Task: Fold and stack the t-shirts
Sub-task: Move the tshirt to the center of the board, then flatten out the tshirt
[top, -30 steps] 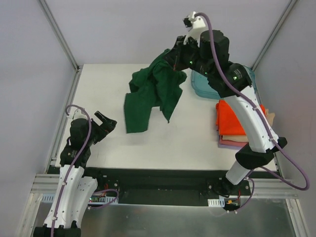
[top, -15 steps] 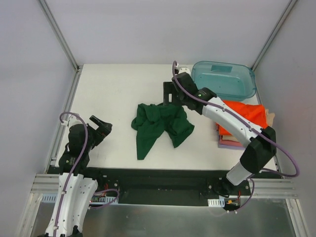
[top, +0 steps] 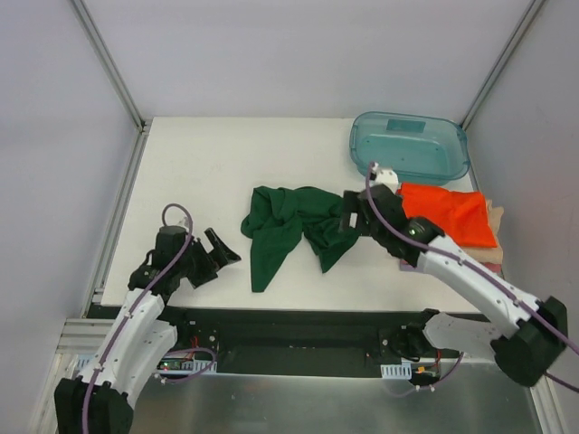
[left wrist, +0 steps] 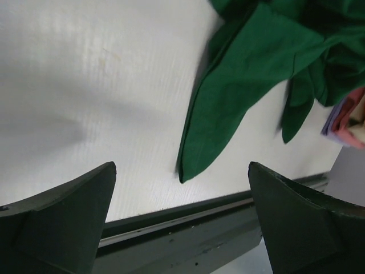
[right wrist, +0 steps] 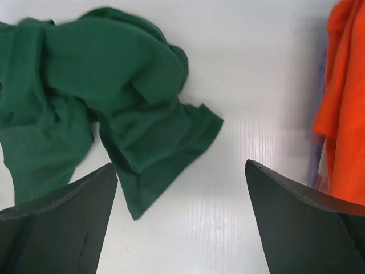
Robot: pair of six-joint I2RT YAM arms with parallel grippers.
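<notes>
A dark green t-shirt (top: pixel 289 226) lies crumpled on the middle of the white table (top: pixel 199 172). It shows in the left wrist view (left wrist: pixel 251 74) and the right wrist view (right wrist: pixel 102 85). A folded orange t-shirt (top: pixel 450 212) tops a stack at the right, with beige and pink layers (top: pixel 493 221) under it. My right gripper (top: pixel 346 221) hovers open at the green shirt's right edge, its jaws (right wrist: pixel 181 165) empty. Left of the shirt's lower tip, my left gripper (top: pixel 220 256) stands open and apart from the cloth, nothing between its fingers (left wrist: pixel 181 166).
A translucent teal tub (top: pixel 410 145) stands at the back right, behind the stack. The table's near edge and metal rail (left wrist: pixel 188 217) run just below the left gripper. The orange shirt's edge (right wrist: pixel 345 114) lies right of the right gripper.
The right gripper opened and let go of the green shirt, which dropped into a crumpled heap. The right arm came down and back toward the near right. The left arm moved right, toward the shirt.
</notes>
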